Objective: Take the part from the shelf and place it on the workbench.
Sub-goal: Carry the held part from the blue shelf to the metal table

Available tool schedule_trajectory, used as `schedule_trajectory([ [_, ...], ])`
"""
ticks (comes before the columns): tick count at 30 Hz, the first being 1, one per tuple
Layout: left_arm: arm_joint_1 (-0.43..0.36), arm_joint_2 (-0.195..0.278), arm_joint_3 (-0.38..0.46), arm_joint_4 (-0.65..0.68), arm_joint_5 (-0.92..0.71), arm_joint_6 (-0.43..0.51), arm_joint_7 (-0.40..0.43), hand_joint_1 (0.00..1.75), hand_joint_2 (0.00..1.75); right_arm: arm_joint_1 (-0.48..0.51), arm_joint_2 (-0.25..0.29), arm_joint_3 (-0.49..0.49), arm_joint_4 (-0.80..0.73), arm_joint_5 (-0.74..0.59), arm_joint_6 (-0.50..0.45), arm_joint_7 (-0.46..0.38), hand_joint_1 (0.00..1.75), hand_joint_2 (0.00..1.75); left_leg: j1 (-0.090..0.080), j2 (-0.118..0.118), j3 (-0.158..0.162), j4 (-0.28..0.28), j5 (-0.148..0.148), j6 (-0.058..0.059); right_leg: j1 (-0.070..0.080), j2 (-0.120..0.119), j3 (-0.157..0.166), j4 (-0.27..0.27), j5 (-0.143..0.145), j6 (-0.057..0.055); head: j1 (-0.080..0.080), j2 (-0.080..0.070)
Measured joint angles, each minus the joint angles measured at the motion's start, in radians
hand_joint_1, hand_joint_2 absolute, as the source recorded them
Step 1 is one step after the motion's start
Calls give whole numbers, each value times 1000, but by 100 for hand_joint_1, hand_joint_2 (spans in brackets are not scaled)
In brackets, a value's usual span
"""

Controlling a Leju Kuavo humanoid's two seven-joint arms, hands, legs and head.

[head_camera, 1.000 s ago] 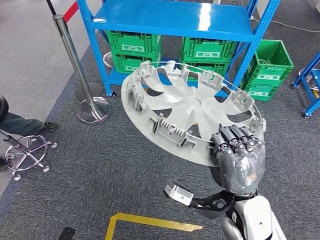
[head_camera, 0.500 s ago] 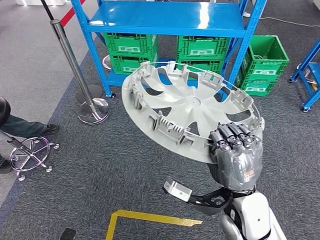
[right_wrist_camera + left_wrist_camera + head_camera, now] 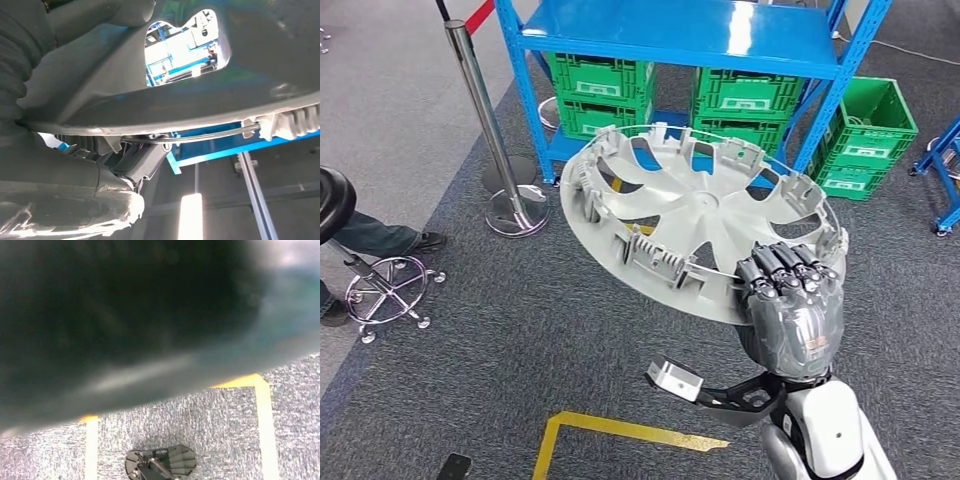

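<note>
The part is a large grey plastic wheel cover (image 3: 697,215), held nearly flat in the air with its ribbed inner side up. My right hand (image 3: 789,305) grips its near right rim, dark fingers curled over the edge. In the right wrist view the cover's underside (image 3: 226,95) spans the picture, with my right hand (image 3: 64,165) clamped on its rim. The blue shelf (image 3: 675,35) stands behind the cover.
Green crates (image 3: 607,90) sit under the blue shelf, and another green crate (image 3: 871,135) stands on the floor at its right. A chrome barrier post (image 3: 490,130) and a stool base (image 3: 384,290) stand at the left beside a person's leg (image 3: 373,238). Yellow floor tape (image 3: 622,432) lies near me.
The whole view has shifted a little, so the shelf, post and stool sit further right than half a second ago. My right hand keeps the same grip on the cover.
</note>
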Motion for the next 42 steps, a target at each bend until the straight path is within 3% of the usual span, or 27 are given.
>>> schedule_trajectory([
  [1, 1, 0, 0, 0, 0, 1, 1, 0, 0, -1, -3, 0, 1, 0, 1, 2, 175, 175, -1, -6, -1, 0, 1, 1, 0, 1, -28, 57, -17, 1, 0, 0],
  [2, 1, 0, 0, 0, 1, 1, 1, 0, 0, -1, -6, 0, 3, 0, 2, 5, 175, 175, -1, -14, -1, 0, 1, 1, 0, 2, -40, 80, -14, 1, 0, 0],
  [3, 2, 0, 0, 0, 1, 2, 2, 0, 0, -1, -9, 0, 4, 0, 3, 9, 175, 175, -1, -24, -1, 1, 2, 1, 0, 3, -33, 62, 8, 0, 0, 0],
  [4, 2, 0, 0, 0, 2, 2, 2, 0, 0, -3, -11, 0, 6, 0, 5, 12, 175, 175, -1, -34, 1, 1, 3, 0, -1, 8, -7, 6, 47, -2, 0, 0],
  [6, 0, -1, 0, 0, 2, 2, 3, 0, 0, -7, -16, 1, 7, 0, 7, 16, 175, 175, -2, -55, -2, 4, 5, -5, -5, 52, 59, -134, 111, -8, 0, 0],
  [8, -1, -2, 0, 0, 3, 2, 3, 0, 0, -13, -20, 2, 7, 0, 8, 19, 175, 175, -2, -75, -16, 9, 13, -16, -9, 85, 91, -202, 127, -11, -1, 0],
  [10, 0, -1, 0, 0, 4, 2, 3, 0, 0, -18, -23, 3, 8, 0, 12, 25, 175, 175, 1, -94, -29, 11, 21, -29, -9, 72, 90, -209, 126, -14, -2, 0],
  [11, 2, -1, 0, 0, 4, 2, 4, 0, 0, -19, -24, 3, 8, 0, 14, 29, 175, 175, 0, -88, -33, 15, 18, -35, -10, 60, 91, -210, 128, -19, -2, 0],
  [13, 3, -1, 0, 0, 4, 2, 5, 0, 0, -22, -26, 2, 8, 0, 16, 35, 175, 175, -1, -47, -58, 71, -21, -46, -13, 33, 92, -215, 132, -29, -7, 0],
  [15, 2, 0, 0, 0, 5, 2, 6, 0, 0, -24, -28, 2, 8, 0, 16, 39, 175, 175, 1, -5, -114, 200, -89, -56, -11, 6, 92, -215, 132, -34, -11, 0],
  [17, 1, -1, 0, 0, 5, 2, 6, 0, 0, -24, -30, 2, 8, 0, 18, 41, 175, 175, 5, 5, -154, 296, -120, -60, -10, -22, 92, -215, 132, -35, -11, 0],
  [18, 2, -1, 0, 0, 5, 2, 7, 0, 0, -24, -31, 2, 8, 0, 18, 42, 175, 175, 6, 7, -147, 289, -107, -61, -9, -34, 92, -214, 131, -35, -11, 0],
  [19, 3, -1, 0, 0, 5, 2, 7, 0, 0, -24, -32, 2, 8, 0, 19, 43, 175, 175, 6, 11, -121, 244, -78, -59, -9, -46, 93, -214, 131, -35, -11, 0],
  [21, 2, 1, 0, 0, 6, 2, 7, 0, 0, -27, -32, 3, 8, 0, 20, 44, 175, 175, -1, 50, -42, 103, -21, -48, -5, -68, 95, -214, 128, -32, -11, 0],
  [22, 0, 2, 0, 0, 6, 2, 7, 0, 0, -29, -33, 3, 8, 0, 20, 44, 175, 175, -7, 71, -14, 50, -8, -40, -2, -77, 96, -213, 126, -29, -11, 0],
  [24, -2, 4, 0, 0, 6, 3, 7, 0, 0, -32, -33, 3, 8, 0, 20, 44, 175, 175, -17, 90, 0, 13, -9, -25, 3, -97, 96, -213, 124, -22, -10, 0],
  [26, 1, 4, 0, 0, 6, 3, 7, 0, 0, -34, -34, 4, 8, 0, 20, 44, 175, 175, -16, 67, -3, 7, -4, -12, 2, -112, 97, -212, 118, -13, -9, 0],
  [28, 3, 4, 0, 0, 6, 3, 8, 0, 0, -37, -35, 4, 8, 0, 20, 45, 175, 175, -11, 45, -2, -1, 3, 0, 0, -75, 79, -169, 85, -5, -7, 0],
  [30, 0, 3, 0, 0, 6, 3, 8, 0, 0, -38, -40, 6, 7, 0, 20, 45, 175, 175, -9, 22, -4, -3, 7, 7, -2, -17, 21, -45, 21, -2, -3, 0],
  [31, -1, 3, 0, 0, 6, 2, 8, 0, 0, -38, -43, 7, 7, 0, 20, 46, 175, 175, -9, 9, -5, -3, 8, 8, -2, -3, -13, 25, -6, -1, -2, 0],
  [32, -1, 3, 0, 0, 6, 2, 8, 0, 0, -38, -46, 8, 8, 0, 20, 46, 175, 175, -10, -4, -5, -3, 8, 9, -2, 2, -37, 72, -17, -1, -2, 0],
  [33, 0, 3, 0, 0, 6, 2, 9, 0, 0, -38, -49, 9, 8, 0, 21, 48, 175, 175, -10, -18, -5, -2, 9, 9, -2, 4, -46, 82, -7, -2, -2, 0],
  [35, 1, 2, 0, 0, 6, 1, 9, 0, 0, -39, -54, 10, 9, 0, 21, 51, 175, 175, -10, -47, -2, -1, 9, 8, -4, 15, -5, -16, 67, -4, -1, 0],
  [37, 0, 3, 0, 0, 6, 1, 9, 0, 0, -41, -58, 11, 9, 0, 21, 53, 175, 175, -11, -73, -4, 4, 10, 3, -10, 53, 58, -150, 123, -7, -2, 0],
  [39, -1, 4, 0, 0, 6, 1, 9, 0, 0, -44, -61, 11, 10, 0, 22, 55, 175, 175, -10, -94, -15, 9, 14, -8, -12, 75, 83, -199, 127, -9, -3, 0],
  [41, 3, 5, 0, 1, 7, 1, 10, 0, 0, -46, -63, 12, 10, 0, 23, 59, 175, 175, -7, -109, -25, 12, 18, -18, -12, 58, 85, -203, 129, -14, -3, 0],
  [42, 6, 5, 0, 1, 7, 1, 11, 0, 0, -46, -64, 12, 11, 0, 23, 61, 175, 175, -8, -96, -30, 20, 12, -24, -13, 48, 85, -204, 131, -18, -5, 0],
])
